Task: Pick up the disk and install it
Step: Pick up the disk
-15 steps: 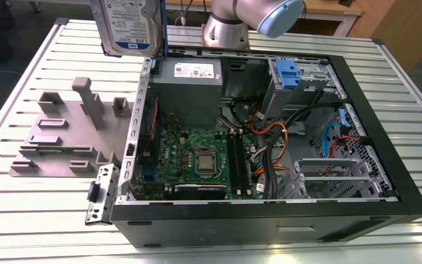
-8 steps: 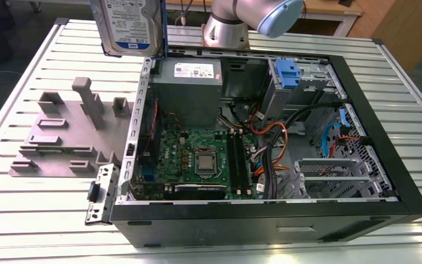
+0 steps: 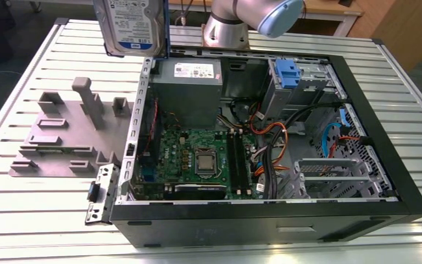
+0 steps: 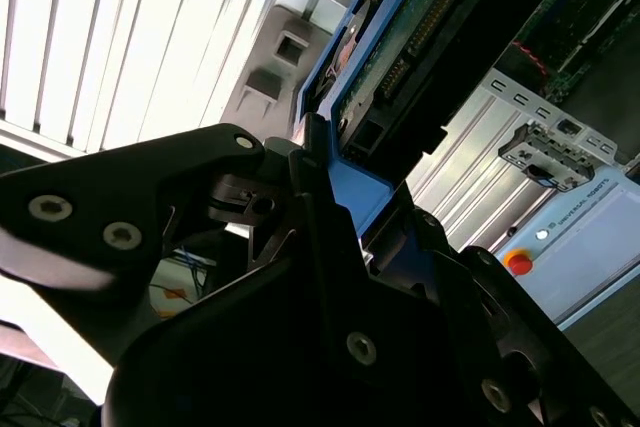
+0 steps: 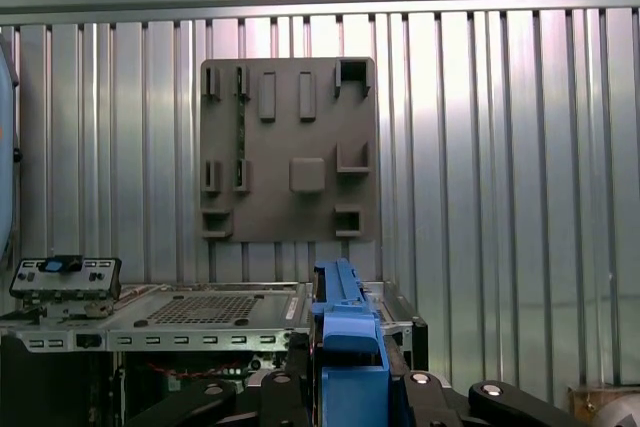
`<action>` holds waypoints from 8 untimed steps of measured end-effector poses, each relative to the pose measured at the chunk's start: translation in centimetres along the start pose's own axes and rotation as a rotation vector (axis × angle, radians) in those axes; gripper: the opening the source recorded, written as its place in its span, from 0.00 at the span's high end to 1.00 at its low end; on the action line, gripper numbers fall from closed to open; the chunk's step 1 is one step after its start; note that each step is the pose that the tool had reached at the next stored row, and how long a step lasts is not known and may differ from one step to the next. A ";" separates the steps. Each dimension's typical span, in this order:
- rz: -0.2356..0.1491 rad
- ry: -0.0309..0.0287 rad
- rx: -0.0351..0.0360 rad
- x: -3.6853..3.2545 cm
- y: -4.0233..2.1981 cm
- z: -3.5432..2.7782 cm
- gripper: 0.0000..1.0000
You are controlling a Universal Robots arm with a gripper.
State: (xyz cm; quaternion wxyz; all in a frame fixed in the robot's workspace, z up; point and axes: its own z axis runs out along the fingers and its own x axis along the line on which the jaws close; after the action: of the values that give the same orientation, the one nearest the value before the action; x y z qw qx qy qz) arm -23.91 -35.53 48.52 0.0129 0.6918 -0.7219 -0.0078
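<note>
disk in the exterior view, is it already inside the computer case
No, the disk hangs upright in the air, outside the computer case.

The black jaws stand in the foreground and close on the blue frame of the disk, pressing it from both sides. The disk shows its green circuit board and a dark connector strip. Behind it lies the white ribbed desk, with a grey holder block on it. Further off, a red button sits on a pale box.
</note>
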 end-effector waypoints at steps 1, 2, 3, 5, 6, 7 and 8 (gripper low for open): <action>0.000 0.0000 0.0000 -0.01 -0.13 0.00 0.64; 0.000 0.0000 0.0000 -0.01 -0.22 -0.01 0.64; 0.000 0.0001 -0.0001 -0.01 -0.28 -0.01 0.64; 0.000 0.0000 0.0000 0.01 -0.33 -0.01 0.64; 0.000 0.0000 0.0000 0.08 -0.34 -0.01 0.64; 0.000 0.0000 0.0000 0.22 -0.35 -0.01 0.64; 0.000 0.0000 0.0001 0.37 -0.36 0.00 0.64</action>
State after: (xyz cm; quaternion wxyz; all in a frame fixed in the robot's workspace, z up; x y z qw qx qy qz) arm -23.57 -35.92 48.52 0.0128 0.6918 -0.7219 -0.0078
